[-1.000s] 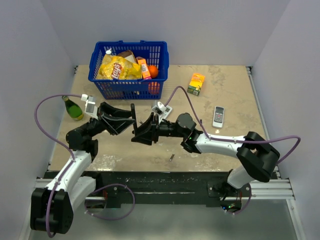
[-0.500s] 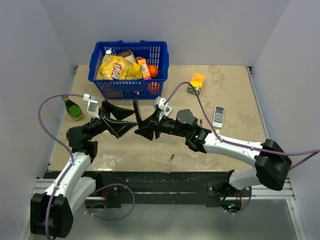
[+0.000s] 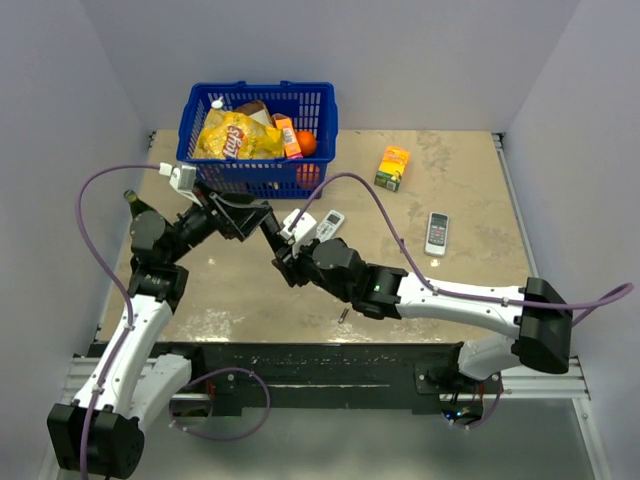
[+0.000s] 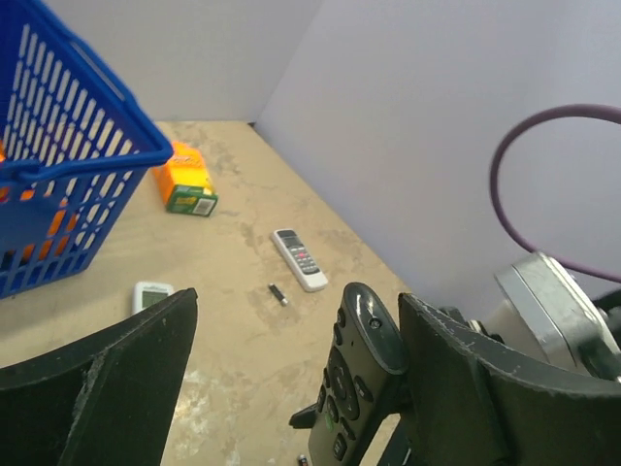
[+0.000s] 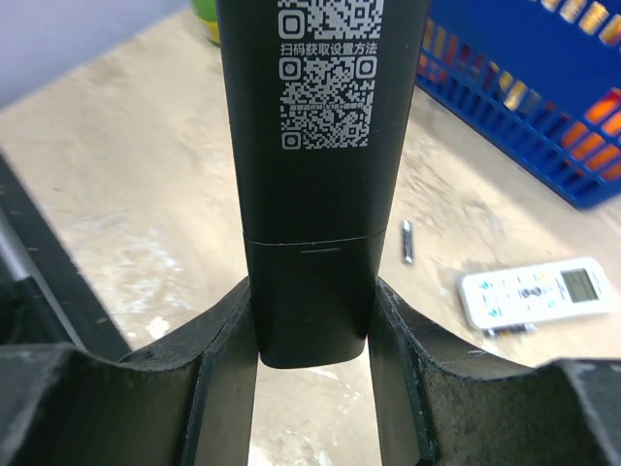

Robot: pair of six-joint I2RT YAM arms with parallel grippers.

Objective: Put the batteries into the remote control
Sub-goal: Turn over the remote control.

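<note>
Right end effector (image 5: 310,320) pinching slim black remote control (image 5: 310,146) (QR-coded back); left end effector (image 4: 296,320) spread.

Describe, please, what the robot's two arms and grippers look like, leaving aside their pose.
Both the left arm and the right arm have white shells with black joints, and a purple cable loops along each. The left gripper and the right gripper have broad matte-black wedge-shaped fingers, scuffed at the edges. A small white camera module sits at each wrist.
</note>
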